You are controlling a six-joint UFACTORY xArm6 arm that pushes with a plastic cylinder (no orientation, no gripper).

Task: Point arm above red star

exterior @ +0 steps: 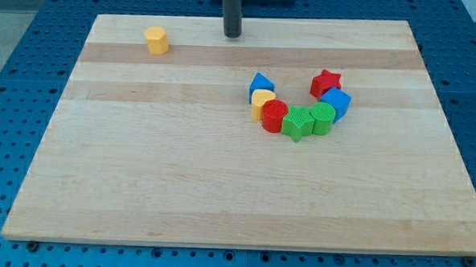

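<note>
The red star (325, 82) sits right of centre on the wooden board (180, 179), at the right end of a curved row of blocks. A blue cube (336, 102) touches it just below. My tip (231, 35) stands near the view's top edge of the board, well to the left of the red star and above it in the view. It touches no block.
The row also holds a green cylinder (322, 119), a green star (299, 123), a red cylinder (273, 116), a yellow heart (262, 101) and a blue triangle (261, 84). A yellow hexagon (155, 40) lies alone at the top left.
</note>
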